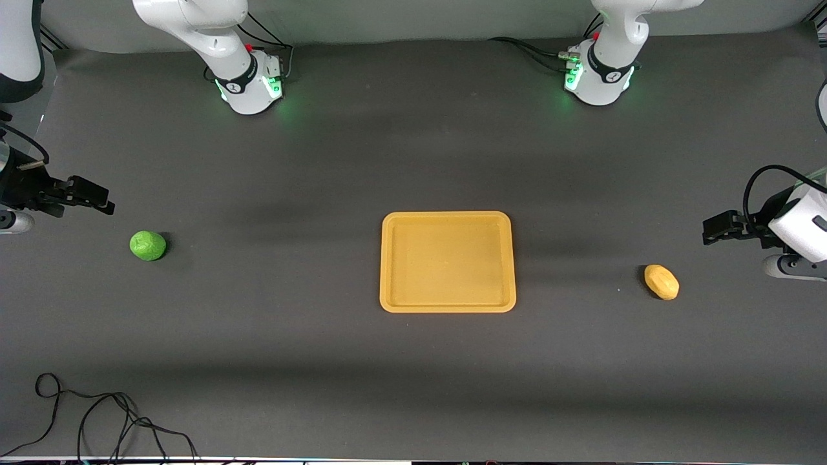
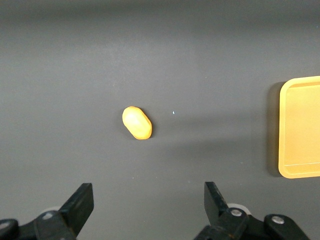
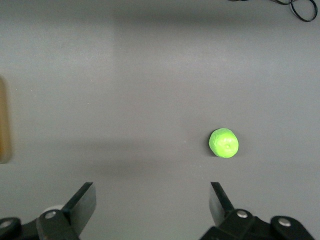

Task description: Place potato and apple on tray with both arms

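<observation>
On a dark grey worktop [image 1: 413, 387], the empty tray [image 1: 448, 303] sits mid-table. Left gripper [image 1: 718, 229] and right gripper [image 1: 94, 197], both spread, hang near its end edges, by potato [image 1: 661, 282] and apple [image 1: 148, 246]; each probably light, glossy, best pinched across the middle.

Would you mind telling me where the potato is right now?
The potato lies on the table toward the left arm's end, beside the tray but apart from it, with the open left claw up nearby.

Green apple [image 1: 148, 245], yellow-tan potato [image 1: 661, 282], orange tray [image 1: 448, 221].
</observation>
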`<action>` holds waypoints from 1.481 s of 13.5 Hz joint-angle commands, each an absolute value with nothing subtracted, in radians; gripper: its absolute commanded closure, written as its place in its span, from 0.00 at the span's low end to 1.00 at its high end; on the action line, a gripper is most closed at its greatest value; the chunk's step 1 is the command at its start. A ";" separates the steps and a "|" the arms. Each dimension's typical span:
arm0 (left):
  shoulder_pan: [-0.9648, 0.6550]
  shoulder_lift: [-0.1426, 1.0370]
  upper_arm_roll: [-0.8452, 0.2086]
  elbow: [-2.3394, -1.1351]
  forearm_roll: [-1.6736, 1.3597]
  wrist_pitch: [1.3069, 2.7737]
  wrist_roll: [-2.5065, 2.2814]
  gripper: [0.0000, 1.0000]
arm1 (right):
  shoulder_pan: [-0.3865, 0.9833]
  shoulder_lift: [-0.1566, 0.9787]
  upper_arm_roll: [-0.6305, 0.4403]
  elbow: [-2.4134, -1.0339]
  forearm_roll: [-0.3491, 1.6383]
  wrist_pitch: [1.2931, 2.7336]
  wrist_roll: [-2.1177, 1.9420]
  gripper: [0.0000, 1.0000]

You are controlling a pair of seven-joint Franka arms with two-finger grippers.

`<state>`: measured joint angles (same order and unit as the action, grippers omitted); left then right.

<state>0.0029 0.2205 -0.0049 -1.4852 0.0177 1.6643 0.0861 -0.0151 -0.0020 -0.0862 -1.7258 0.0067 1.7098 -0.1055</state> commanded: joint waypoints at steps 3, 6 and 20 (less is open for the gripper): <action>0.002 0.216 -0.003 -1.491 0.029 1.681 0.087 0.02 | -0.002 -0.017 -0.092 -1.726 0.005 1.704 -0.118 0.00; 0.005 0.215 -0.003 -1.491 0.029 1.699 0.094 0.04 | -0.002 -0.014 -0.091 -1.723 0.005 1.704 -0.117 0.00; 0.005 0.213 0.002 -1.503 0.028 1.678 0.083 0.02 | -0.002 -0.003 -0.091 -1.717 0.005 1.704 -0.115 0.00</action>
